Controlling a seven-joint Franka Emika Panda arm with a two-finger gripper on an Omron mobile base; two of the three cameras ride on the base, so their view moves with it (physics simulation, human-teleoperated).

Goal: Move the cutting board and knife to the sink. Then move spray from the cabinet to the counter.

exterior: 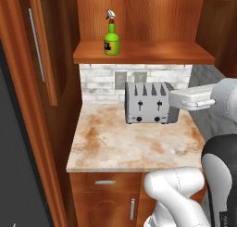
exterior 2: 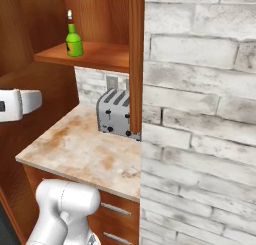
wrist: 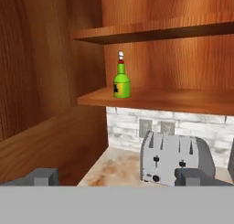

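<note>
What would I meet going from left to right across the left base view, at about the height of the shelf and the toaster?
Cabinet door's silver bar handle → green spray on the cabinet shelf → toaster on the counter → the arm's white hand.

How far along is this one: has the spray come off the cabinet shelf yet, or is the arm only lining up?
Only lining up. The spray stands upright on the cabinet shelf, untouched. The gripper is open and holds nothing, well short of the bottle, looking toward it across the toaster. No board or knife lies on the counter; the sink is out of frame, so that step can't be confirmed. Left: reach, grasp, set it down.
</note>
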